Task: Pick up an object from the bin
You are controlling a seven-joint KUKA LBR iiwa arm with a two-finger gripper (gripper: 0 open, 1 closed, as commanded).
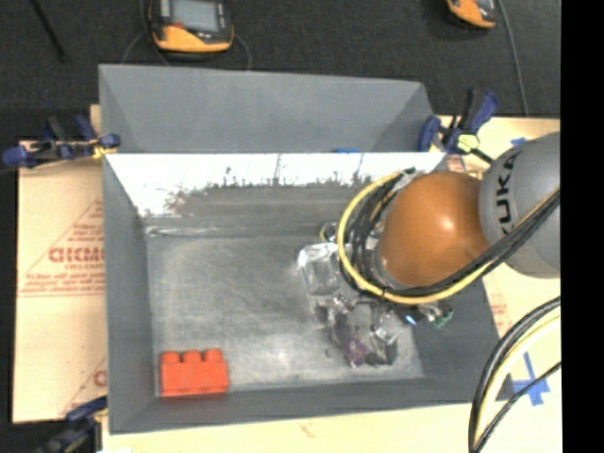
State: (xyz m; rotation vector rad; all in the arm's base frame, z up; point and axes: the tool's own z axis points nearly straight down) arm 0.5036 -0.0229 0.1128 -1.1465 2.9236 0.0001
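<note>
- A grey metal bin is seen from above, with sloping walls and a flat, scuffed floor.
- The robot's arm reaches in from the right side of the view. A rounded orange cover sits at its wrist, and yellow and black cables loop round the cover's left side.
- The gripper hangs low over the floor in the right half of the bin, near the wall at the bottom of the view.
- Whether the gripper is apart or together cannot be told, because its metal parts blur into one dark cluster.
- A small purple object lies on the floor at the gripper's tip. Whether the two touch cannot be told.
- A red-orange toy brick with studs along its top lies flat in the lower left corner of the floor, well apart from the gripper.
</note>
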